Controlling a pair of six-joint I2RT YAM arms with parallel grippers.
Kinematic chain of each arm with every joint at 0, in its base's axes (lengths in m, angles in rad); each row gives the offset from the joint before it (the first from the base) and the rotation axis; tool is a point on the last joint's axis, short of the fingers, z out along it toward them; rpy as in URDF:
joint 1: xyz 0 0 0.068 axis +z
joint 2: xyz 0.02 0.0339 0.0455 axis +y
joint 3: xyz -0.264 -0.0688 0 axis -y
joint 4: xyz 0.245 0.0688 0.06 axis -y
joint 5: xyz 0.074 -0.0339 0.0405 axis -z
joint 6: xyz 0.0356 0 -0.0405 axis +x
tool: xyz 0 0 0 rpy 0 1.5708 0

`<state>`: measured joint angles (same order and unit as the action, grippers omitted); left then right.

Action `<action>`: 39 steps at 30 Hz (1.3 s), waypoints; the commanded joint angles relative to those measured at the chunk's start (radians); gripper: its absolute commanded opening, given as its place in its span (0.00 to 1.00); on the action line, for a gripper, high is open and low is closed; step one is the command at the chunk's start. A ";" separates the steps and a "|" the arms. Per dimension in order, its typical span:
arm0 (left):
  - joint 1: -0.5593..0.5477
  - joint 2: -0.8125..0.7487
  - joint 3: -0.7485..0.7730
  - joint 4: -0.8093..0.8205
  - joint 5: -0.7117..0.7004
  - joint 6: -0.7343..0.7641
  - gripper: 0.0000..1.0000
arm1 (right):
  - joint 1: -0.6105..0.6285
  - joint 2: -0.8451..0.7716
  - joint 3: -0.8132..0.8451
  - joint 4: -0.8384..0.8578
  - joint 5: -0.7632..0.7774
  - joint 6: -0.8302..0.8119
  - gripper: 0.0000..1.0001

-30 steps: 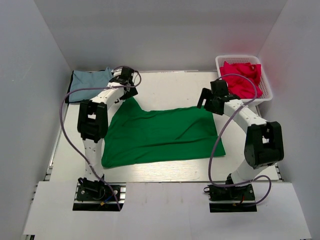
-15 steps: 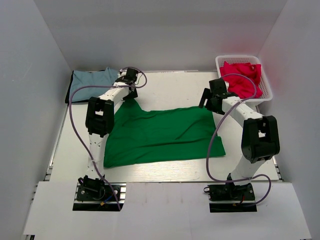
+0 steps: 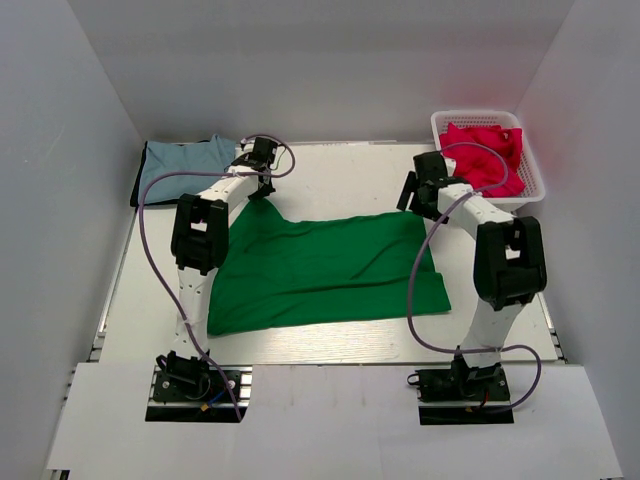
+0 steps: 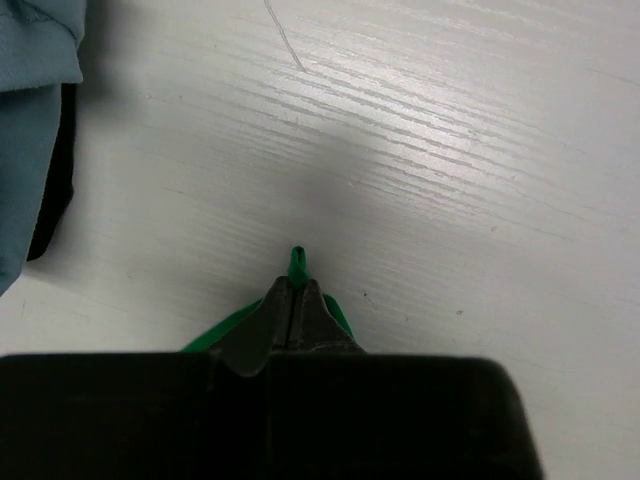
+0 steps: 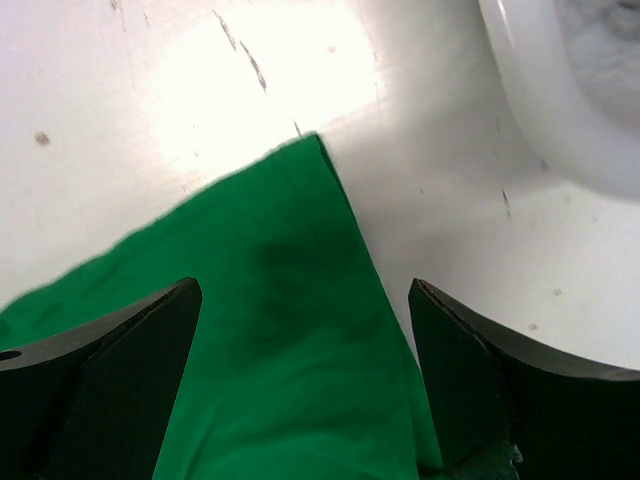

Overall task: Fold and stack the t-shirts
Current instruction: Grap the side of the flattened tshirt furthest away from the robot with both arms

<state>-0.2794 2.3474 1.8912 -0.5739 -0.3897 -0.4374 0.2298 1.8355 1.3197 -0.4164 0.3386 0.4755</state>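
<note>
Top external: white-walled table bears green t-shirt.

white basket far right, grey-blue shirt far left

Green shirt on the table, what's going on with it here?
The left gripper is shut on the far left corner of the green shirt, which lies spread out on the table. The right gripper hangs open over the far right corner, gripping nothing yet. A grey-blue shirt lies at the far left; red shirts sit in the white basket.
</note>
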 commanded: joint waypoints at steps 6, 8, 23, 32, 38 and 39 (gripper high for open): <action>0.003 -0.045 0.011 0.017 -0.031 0.063 0.00 | -0.006 0.151 0.170 0.031 0.039 0.052 0.90; 0.003 -0.045 0.023 0.017 -0.055 0.074 0.00 | -0.004 0.183 0.185 0.034 0.040 0.060 0.90; -0.006 -0.063 0.032 0.086 -0.117 0.144 0.00 | 0.000 0.301 0.220 0.054 0.076 0.057 0.54; -0.015 -0.072 0.051 0.135 -0.138 0.224 0.00 | 0.003 0.280 0.217 0.054 0.105 0.023 0.00; -0.024 -0.163 -0.021 0.135 -0.169 0.236 0.00 | 0.008 0.153 0.138 0.155 0.086 -0.041 0.00; -0.024 -0.181 -0.038 0.135 -0.169 0.227 0.00 | 0.008 0.137 0.089 0.171 0.067 -0.047 0.00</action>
<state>-0.2970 2.3104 1.8763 -0.4625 -0.5228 -0.2184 0.2317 2.0815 1.4670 -0.3233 0.4114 0.4664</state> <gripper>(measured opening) 0.038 0.015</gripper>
